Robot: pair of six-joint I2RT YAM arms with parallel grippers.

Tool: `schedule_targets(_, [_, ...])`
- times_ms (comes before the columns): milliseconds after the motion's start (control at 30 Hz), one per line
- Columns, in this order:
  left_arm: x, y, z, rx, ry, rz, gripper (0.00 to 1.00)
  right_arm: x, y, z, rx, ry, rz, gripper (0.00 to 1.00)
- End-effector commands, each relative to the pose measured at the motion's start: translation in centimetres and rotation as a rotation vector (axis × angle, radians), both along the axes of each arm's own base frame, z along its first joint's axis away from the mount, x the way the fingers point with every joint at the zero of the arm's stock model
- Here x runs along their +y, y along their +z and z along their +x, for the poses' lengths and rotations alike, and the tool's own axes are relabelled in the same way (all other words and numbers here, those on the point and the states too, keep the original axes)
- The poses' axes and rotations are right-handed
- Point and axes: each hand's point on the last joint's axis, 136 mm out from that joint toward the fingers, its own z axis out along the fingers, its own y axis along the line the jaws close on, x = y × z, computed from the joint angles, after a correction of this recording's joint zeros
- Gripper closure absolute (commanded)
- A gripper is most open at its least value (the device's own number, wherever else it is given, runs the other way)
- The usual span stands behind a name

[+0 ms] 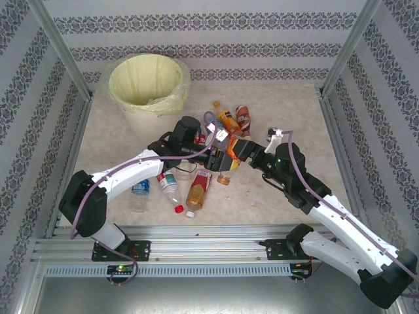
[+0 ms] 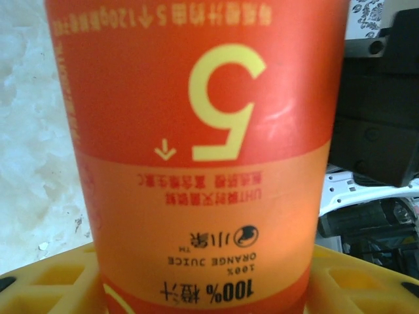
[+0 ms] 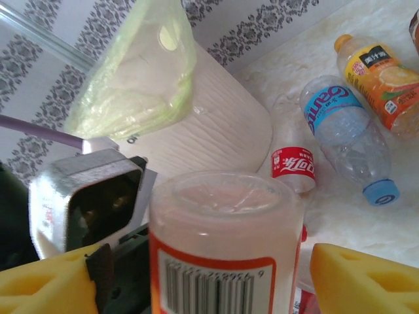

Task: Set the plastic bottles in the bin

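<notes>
An orange-juice bottle (image 1: 227,160) with an orange-red label hangs above the table's middle, orange cap (image 1: 224,178) pointing toward me. My left gripper (image 1: 220,144) is shut on it; in the left wrist view the label (image 2: 209,131) spans the gap between the yellow fingers (image 2: 46,284). My right gripper (image 1: 238,153) stands open around the same bottle's clear base (image 3: 226,209), its yellow fingers (image 3: 360,281) a little apart from it. The bin (image 1: 145,82), a white bucket with a yellow-green bag, stands at the far left. More bottles lie below the arms (image 1: 198,190) and behind them (image 1: 227,120).
In the right wrist view a Coca-Cola bottle (image 3: 292,167), a blue-labelled bottle (image 3: 344,131) and an orange one (image 3: 380,75) lie on the table beside the bin's wall (image 3: 216,124). The left wrist's camera housing (image 3: 85,203) sits close on the left. Metal frame posts edge the table.
</notes>
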Motion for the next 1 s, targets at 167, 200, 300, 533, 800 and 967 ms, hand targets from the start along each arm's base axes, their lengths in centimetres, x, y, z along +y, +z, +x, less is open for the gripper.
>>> schedule_targets(167, [1.6, 3.0, 0.5, -0.134, 0.013, 0.019, 0.43, -2.0, 2.1, -4.0, -0.099, 0.056, -0.038, 0.02])
schedule_targets(200, [1.8, 3.3, 0.7, -0.148, 0.028, 0.043, 0.44, -2.2, 2.4, -4.5, -0.119, 0.068, -0.048, 0.02])
schedule_targets(300, [3.0, 4.5, 1.5, -0.221, 0.085, 0.122, 0.43, -2.9, 3.7, -6.1, -0.188, 0.103, -0.088, 0.02])
schedule_targets(533, [7.3, 7.8, 5.2, -0.376, 0.312, 0.346, 0.43, -4.7, 8.3, -9.2, -0.355, 0.159, -0.219, 0.02])
schedule_targets(800, [12.6, 12.5, 9.5, -0.487, 0.525, 0.549, 0.44, -5.9, 13.2, -11.3, -0.542, 0.175, -0.301, 0.02])
schedule_targets(967, [16.3, 14.9, 13.0, -0.505, 0.644, 0.625, 0.44, -6.3, 15.2, -11.9, -0.606, 0.167, -0.301, 0.03])
